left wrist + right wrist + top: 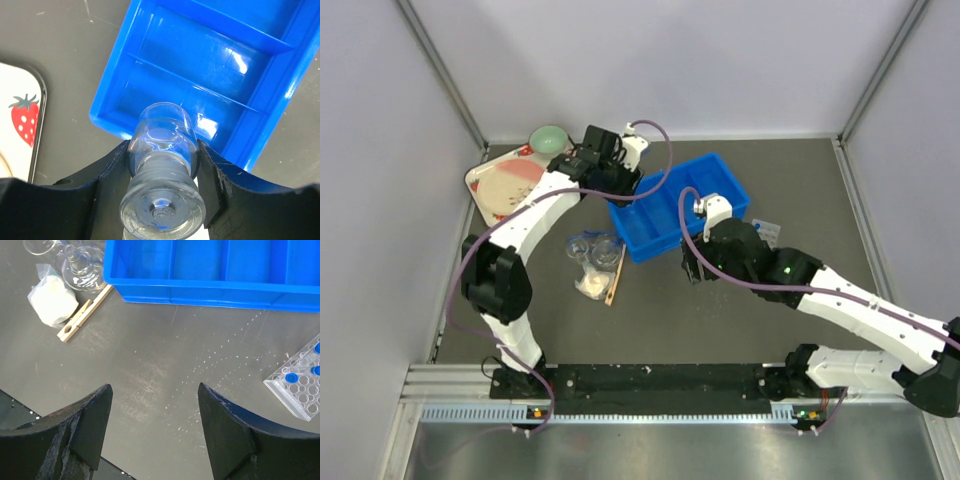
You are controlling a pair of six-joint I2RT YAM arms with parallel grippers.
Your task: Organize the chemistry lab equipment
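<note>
One flask was pinched in my left end effector over the bin's corner — lowering it upright seemed wisest; right end effector stood spread.

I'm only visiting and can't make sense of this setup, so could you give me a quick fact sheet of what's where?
Left tool: shut on a small glass flask, at the blue bin edge
Right tool: open, empty, above the table
Loose pile: flasks, white wad, wooden clip
Tube rack: on the table beside the bin, holding blue-capped tubes
</note>
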